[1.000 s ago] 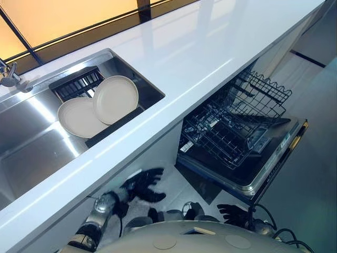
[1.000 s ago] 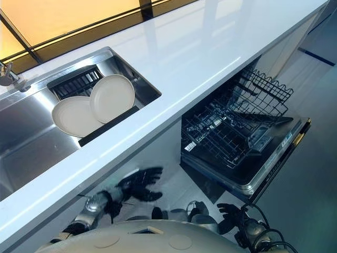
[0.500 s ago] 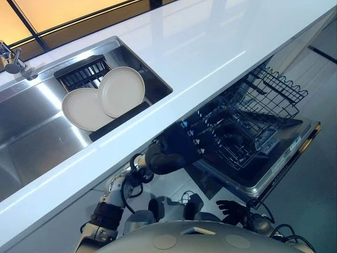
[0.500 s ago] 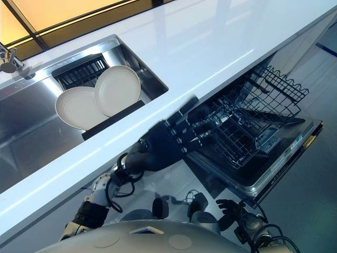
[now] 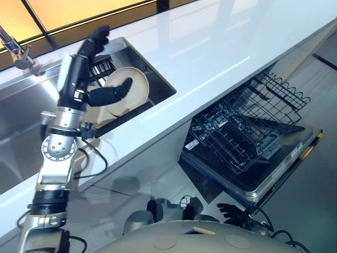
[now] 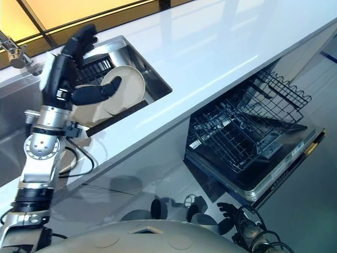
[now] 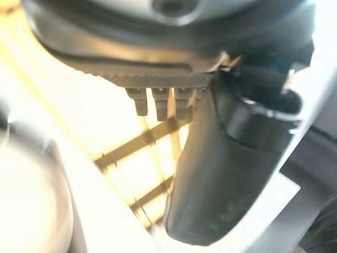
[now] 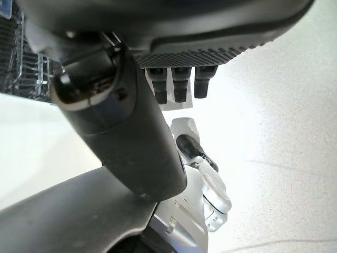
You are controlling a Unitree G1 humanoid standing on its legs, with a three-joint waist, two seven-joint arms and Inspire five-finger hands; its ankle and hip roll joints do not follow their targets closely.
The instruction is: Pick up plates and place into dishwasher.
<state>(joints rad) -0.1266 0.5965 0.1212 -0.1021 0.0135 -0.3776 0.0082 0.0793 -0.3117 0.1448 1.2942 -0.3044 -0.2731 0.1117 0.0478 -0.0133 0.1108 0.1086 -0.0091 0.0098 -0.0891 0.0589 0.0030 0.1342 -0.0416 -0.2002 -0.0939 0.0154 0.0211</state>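
Two pale round plates lean in a dark rack inside the sink [image 5: 21, 142]. The front plate [image 5: 136, 84] shows clearly; the second plate [image 6: 85, 114] lies partly hidden behind my left arm. My left hand [image 5: 76, 74] hovers over them, open, with straight fingers pointing toward the window and the thumb [image 5: 111, 93] reaching across the front plate's face. I cannot tell whether the thumb touches it. The left wrist view shows the hand's fingers [image 7: 158, 100] straight. My right hand [image 5: 231, 213] hangs low beside the dishwasher door, open and holding nothing.
The dishwasher stands open below the white counter [image 5: 210, 47], its door [image 5: 276, 171] folded down and the black wire rack [image 5: 242, 126] pulled out over it. A faucet [image 5: 18, 52] stands at the sink's far left. A window runs behind the counter.
My left arm has swung up from under the counter edge to above the sink, its hand now over the plates. The right hand stays low. The camera has shifted a little.
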